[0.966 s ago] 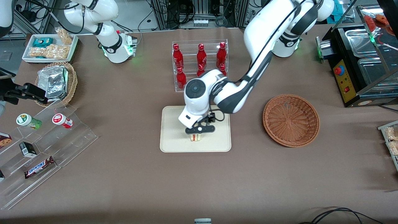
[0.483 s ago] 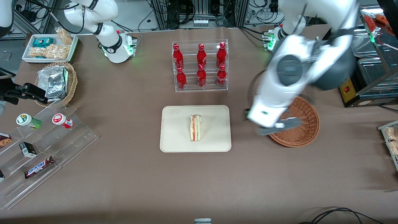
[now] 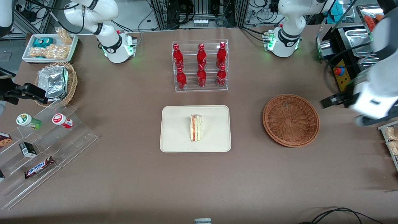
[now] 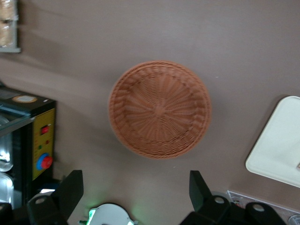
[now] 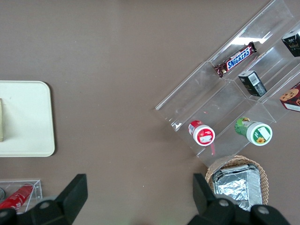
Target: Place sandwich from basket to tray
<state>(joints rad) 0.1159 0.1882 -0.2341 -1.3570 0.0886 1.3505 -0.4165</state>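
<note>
Sandwich [image 3: 196, 128]: we see it standing on its edge near the middle of the tray [image 3: 174, 143], filling layers facing up, with nothing touching it.
Tray: we find it flat on the brown table [image 3: 199, 186], nearer the front camera than the rack of red bottles [image 3: 200, 66]; one rounded corner of it [image 4: 276, 150] also shows in the left wrist view.
Basket [image 3: 291, 120]: we see it empty, its woven floor bare in both the front view and the left wrist view [image 4: 160, 108]; it sits beside the tray, toward the working arm's end of the table.
Gripper [image 4: 133, 197]: we have it high above the table, well apart from the sandwich and off to the working arm's end past the basket; its two dark fingers [image 4: 71, 187] are spread wide with nothing between them.
Step in hand: we judge the placing done, since the sandwich is on the tray and the basket holds nothing; the arm is clear of both.
Next move: we think little is called for beyond bringing the arm to rest without sweeping low over the basket or the black appliance [image 3: 345, 77] near it.
Risk: we see little; the sandwich on its narrow edge could tip if the tray were bumped.
</note>
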